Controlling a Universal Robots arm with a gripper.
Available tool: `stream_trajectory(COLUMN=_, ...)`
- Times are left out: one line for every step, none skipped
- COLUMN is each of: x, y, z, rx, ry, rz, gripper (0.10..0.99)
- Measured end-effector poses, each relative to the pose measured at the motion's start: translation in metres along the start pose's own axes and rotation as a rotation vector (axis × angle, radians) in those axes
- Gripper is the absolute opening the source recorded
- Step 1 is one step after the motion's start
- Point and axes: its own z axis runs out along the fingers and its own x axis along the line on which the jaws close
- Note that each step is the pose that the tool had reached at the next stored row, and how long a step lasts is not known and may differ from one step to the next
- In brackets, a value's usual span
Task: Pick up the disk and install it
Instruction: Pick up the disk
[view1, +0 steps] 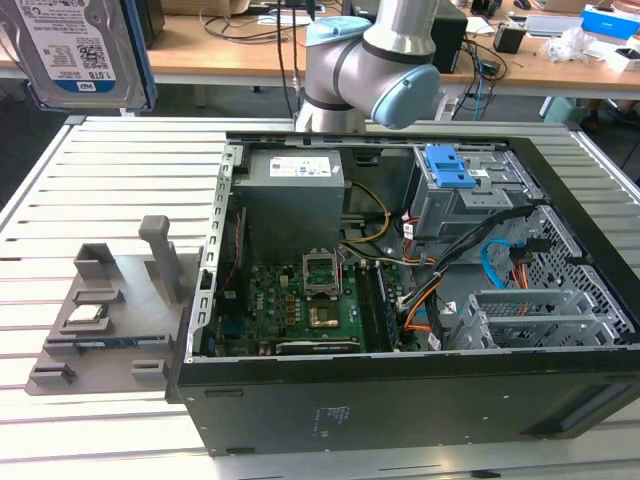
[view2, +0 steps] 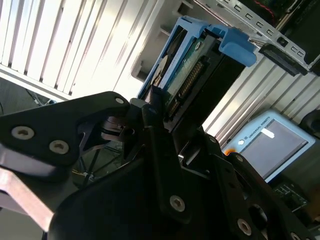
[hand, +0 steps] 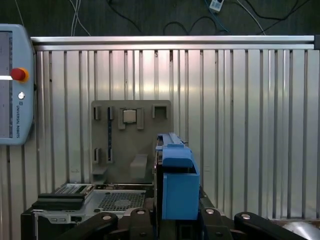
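The disk (view1: 85, 50), a silver hard drive with a white-and-blue label in a blue carrier bracket, hangs high over the table at the exterior view's far left, away from the open computer case (view1: 400, 250). In the second wrist view the disk (view2: 187, 75) stands edge-on, its connector row facing the camera, clamped between the black fingers (view2: 152, 107) of my gripper (view2: 175, 117). In the first wrist view the blue carrier (hand: 176, 187) rises from my gripper (hand: 175, 222), above the slatted table. My gripper is shut on the disk.
A grey fixture plate (view1: 110, 310) left of the case carries a small square silver chip (view1: 85, 317). Inside the case sit a blue latch on a grey cage (view1: 450, 170), a power supply (view1: 295, 195) and a metal bay (view1: 540, 315). A teach pendant (hand: 12, 85) lies on the table.
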Motion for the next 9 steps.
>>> stream_trajectory(x=0.0000, y=-0.0080, z=0.0001, rx=0.000, ry=0.0004, rz=0.000, gripper=0.361)
stream_trajectory(x=-0.0001, y=-0.0148, z=0.0001, rx=-0.001, ry=0.0007, rz=0.000, gripper=0.361)
stream_trajectory(x=-0.0001, y=-0.0182, z=0.0001, rx=-0.001, ry=0.0007, rz=0.000, gripper=0.361)
stream_trajectory(x=-0.0001, y=-0.0232, z=0.0003, rx=-0.001, ry=0.0007, rz=0.000, gripper=0.361)
stream_trajectory(x=-0.0001, y=-0.0279, z=0.0003, rx=-0.001, ry=0.0007, rz=0.000, gripper=0.361)
stream_trajectory(x=-0.0001, y=-0.0322, z=0.0004, rx=-0.001, ry=0.0007, rz=0.000, gripper=0.361)
stream_trajectory(x=-0.0002, y=-0.0365, z=0.0004, rx=-0.002, ry=0.0008, rz=0.000, gripper=0.361)
stream_trajectory(x=-0.0002, y=-0.0408, z=0.0004, rx=-0.002, ry=0.0008, rz=0.000, gripper=0.361)
stream_trajectory(x=-0.0002, y=-0.0477, z=0.0005, rx=-0.002, ry=0.0007, rz=0.000, gripper=0.361)
